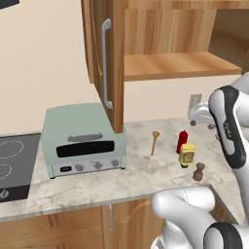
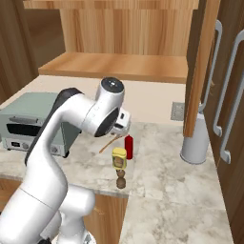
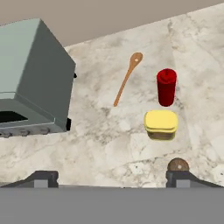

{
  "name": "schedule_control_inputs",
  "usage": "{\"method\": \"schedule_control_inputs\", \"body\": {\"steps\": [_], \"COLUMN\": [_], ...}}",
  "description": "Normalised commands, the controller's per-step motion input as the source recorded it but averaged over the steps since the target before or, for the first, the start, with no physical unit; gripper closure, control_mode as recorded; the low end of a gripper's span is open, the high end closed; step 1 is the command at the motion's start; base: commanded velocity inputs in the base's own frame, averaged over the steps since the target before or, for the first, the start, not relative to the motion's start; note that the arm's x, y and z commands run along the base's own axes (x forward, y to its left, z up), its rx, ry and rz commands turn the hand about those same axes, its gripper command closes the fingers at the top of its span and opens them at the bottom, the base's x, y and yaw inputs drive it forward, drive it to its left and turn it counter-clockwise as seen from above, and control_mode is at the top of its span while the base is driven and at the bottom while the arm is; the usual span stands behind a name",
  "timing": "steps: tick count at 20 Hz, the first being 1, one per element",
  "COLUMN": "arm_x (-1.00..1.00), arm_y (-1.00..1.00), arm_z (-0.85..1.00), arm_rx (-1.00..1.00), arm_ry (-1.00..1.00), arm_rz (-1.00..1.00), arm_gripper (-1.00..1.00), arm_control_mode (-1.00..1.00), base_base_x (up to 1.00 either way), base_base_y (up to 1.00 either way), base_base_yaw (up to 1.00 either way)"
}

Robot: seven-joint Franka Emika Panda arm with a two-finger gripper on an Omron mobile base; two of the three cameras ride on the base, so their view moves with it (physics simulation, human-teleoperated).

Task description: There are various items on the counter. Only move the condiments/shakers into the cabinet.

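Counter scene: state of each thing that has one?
cabinet: door open, shelf bare
red squeeze bottle: upright, capped
yellow labelled bottle: upright
shaker: upright
wooden spoon: lying flat
toaster oven: door shut
gripper: open, holding nothing

On the marbled countertop a pale green toaster oven stands left of centre, beside the black cooktop at the far left. To its right lies a wooden spoon, bowl end away from the camera. Further right a red bottle stands upright with a yellow bottle just in front of it and a brown shaker nearer still. Above, the cabinet door hangs open, showing the shelf. The white arm rises at right.
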Motion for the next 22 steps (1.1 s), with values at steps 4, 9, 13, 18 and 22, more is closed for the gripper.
{"method": "schedule_control_inputs", "body": {"steps": [4, 9, 13, 18, 22], "arm_x": [-0.12, 0.0, 0.0, 0.0, 0.0], "arm_y": [-0.68, -0.75, -0.79, -0.34, -0.14], "arm_z": [-0.36, -0.23, -0.28, -0.55, -0.59], "arm_rx": [0.02, 0.0, 0.0, 0.0, 0.02], "arm_ry": [-0.01, -0.06, -0.1, -0.08, -0.11], "arm_rz": [0.06, 0.16, 0.18, 0.18, 0.23], "arm_gripper": [-1.0, -1.0, -1.0, -1.0, -1.0], "arm_control_mode": [-1.0, -1.0, -1.0, -1.0, -1.0], "base_base_x": [0.0, 0.0, 0.0, 0.0, 0.0], "base_base_y": [0.0, 0.0, 0.0, 0.0, 0.0], "base_base_yaw": [0.0, 0.0, 0.0, 0.0, 0.0]}}
